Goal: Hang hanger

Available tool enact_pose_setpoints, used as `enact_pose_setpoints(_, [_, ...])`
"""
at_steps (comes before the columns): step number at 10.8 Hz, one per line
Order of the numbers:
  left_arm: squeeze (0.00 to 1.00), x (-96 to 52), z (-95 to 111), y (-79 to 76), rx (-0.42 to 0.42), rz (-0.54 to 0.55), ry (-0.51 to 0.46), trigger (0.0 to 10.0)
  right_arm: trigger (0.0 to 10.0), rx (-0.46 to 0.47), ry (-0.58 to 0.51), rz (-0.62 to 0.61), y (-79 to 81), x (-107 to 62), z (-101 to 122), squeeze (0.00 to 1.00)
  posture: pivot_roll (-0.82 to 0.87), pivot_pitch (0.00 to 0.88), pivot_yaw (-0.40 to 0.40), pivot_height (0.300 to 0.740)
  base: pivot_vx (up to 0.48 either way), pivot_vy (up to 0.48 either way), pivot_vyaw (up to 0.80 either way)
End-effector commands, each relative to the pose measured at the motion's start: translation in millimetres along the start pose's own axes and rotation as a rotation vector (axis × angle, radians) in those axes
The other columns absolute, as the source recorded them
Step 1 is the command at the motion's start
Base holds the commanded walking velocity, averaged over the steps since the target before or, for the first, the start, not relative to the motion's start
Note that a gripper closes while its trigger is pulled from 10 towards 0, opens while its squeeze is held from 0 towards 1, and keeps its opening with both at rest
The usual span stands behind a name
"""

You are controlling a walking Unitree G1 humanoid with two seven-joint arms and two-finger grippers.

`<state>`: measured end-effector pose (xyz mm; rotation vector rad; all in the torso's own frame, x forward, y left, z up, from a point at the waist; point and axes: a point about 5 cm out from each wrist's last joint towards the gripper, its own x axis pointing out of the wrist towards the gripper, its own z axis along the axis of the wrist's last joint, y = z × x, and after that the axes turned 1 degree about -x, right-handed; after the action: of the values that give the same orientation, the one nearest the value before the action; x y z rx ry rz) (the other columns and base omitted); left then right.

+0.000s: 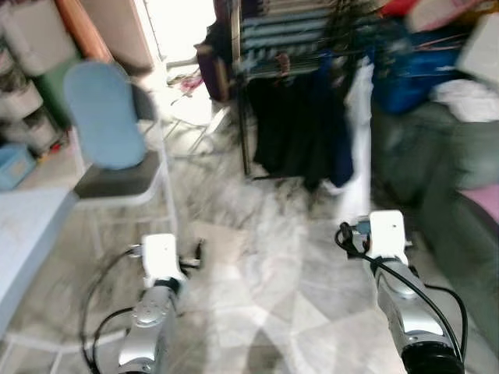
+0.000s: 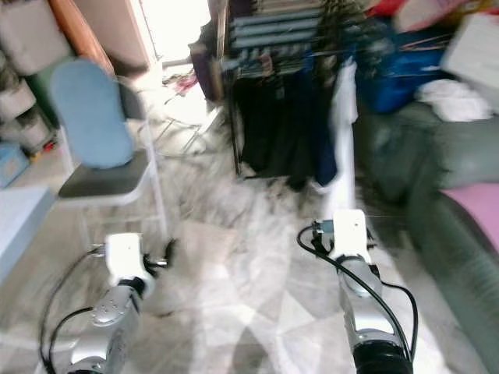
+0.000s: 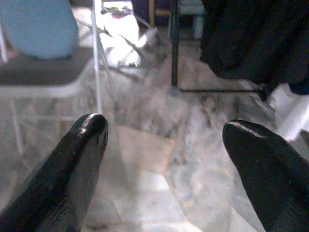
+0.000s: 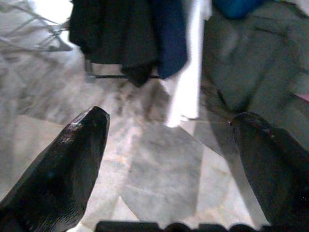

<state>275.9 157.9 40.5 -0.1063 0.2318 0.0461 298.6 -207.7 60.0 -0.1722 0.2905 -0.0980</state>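
Two silver arms reached out before us over the grey marble-patterned floor (image 1: 257,296), and the head views were blurred. Our left hand (image 3: 164,140) had its two black fingers spread wide with nothing between them, and through the gap we saw bare floor tiles. Our right hand (image 4: 169,130) was likewise wide open and empty above the floor.

Farther on our left stood a white metal folding chair (image 1: 117,183) with a dark grey seat, and a pale blue rounded cushion (image 1: 101,117) leaned against its back. Nearer on that side lay the edge of a pale blue table (image 1: 23,226).

Ahead of us stood a dark metal clothes rack (image 1: 257,93), hung with black and navy garments (image 1: 300,132) and one white garment (image 1: 360,140) reaching almost to the floor. A few pink and blue hangers (image 1: 347,31) showed blurred on the rack's front rail. On our right sat a grey-green sofa (image 1: 437,171) with a white cloth on top and a pink cover on its seat.
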Motion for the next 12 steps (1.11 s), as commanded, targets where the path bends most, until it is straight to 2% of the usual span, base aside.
enact_pose_setpoints(1, [0.00, 1.0, 0, 20.1, 0.016, 0.075, 0.000, 10.0, 10.0, 0.013, 0.000, 0.045, 12.9, 3.3, 1, 0.00, -0.09, 0.000, 0.104, 0.740, 0.000, 0.000, 0.00])
enact_pose_setpoints(2, [0.00, 3.7, -9, 33.6, 0.028, 0.105, 0.059, 10.0, 10.0, 0.017, 0.083, 0.112, 23.7, 6.7, -17, 0.00, -0.08, 0.000, 0.109, 0.740, 0.000, 0.000, 0.00])
enact_pose_setpoints(4, [0.00, 13.8, -9, 51.3, 0.045, 0.125, 0.093, 10.0, 10.0, 0.016, 0.152, 0.164, 31.5, 12.6, -29, 0.00, -0.07, 0.000, 0.117, 0.740, 0.000, 0.000, 0.00])
enact_pose_setpoints(5, [0.00, 20.7, -9, 65.8, 0.084, 0.124, 0.157, 10.0, 10.0, 0.009, 0.183, 0.181, 37.6, 15.8, -34, 0.00, -0.06, 0.000, 0.116, 0.740, 0.000, 0.000, 0.00])
enact_pose_setpoints(6, [0.00, 21.0, -19, 78.2, 0.069, 0.098, 0.261, 10.0, 10.0, 0.022, 0.220, 0.191, 43.7, 17.4, -38, 0.00, -0.06, 0.000, 0.115, 0.740, 0.000, 0.000, 0.00])
enact_pose_setpoints(7, [0.00, 17.8, -25, 89.8, 0.079, 0.137, 0.317, 10.0, 10.0, 0.032, 0.250, 0.190, 44.8, 16.3, -44, 0.00, -0.08, 0.000, 0.114, 0.740, 0.000, 0.000, 0.00])
enact_pose_setpoints(8, [0.00, 5.5, -43, 101.3, 0.115, 0.157, 0.438, 10.0, 10.0, 0.053, 0.323, 0.182, 44.6, 10.4, -59, 0.00, -0.08, 0.000, 0.106, 0.740, 0.000, 0.000, 0.00])
enact_pose_setpoints(9, [0.00, -6.0, -59, 105.6, 0.129, 0.163, 0.517, 10.0, 10.0, 0.061, 0.365, 0.171, 43.3, 5.7, -69, 0.00, -0.08, 0.000, 0.103, 0.740, 0.000, 0.000, 0.00])
enact_pose_setpoints(10, [0.00, -20.9, -76, 111.7, 0.056, 0.212, 0.577, 10.0, 10.0, 0.051, 0.419, 0.150, 39.3, -1.1, -82, 0.00, -0.09, 0.000, 0.102, 0.740, 0.000, 0.000, 0.00])
enact_pose_setpoints(11, [0.00, -37.7, -91, 119.6, 0.089, 0.250, 0.655, 10.0, 10.0, 0.060, 0.463, 0.118, 33.1, -7.9, -94, 0.00, -0.09, 0.000, 0.105, 0.740, 0.000, 0.000, 0.00])
enact_pose_setpoints(12, [0.00, -53.9, -109, 117.6, 0.081, 0.233, 0.736, 10.0, 10.0, 0.035, 0.538, 0.110, 26.8, -20.7, -113, 0.00, -0.10, 0.000, 0.106, 0.740, 0.000, 0.000, 0.00])
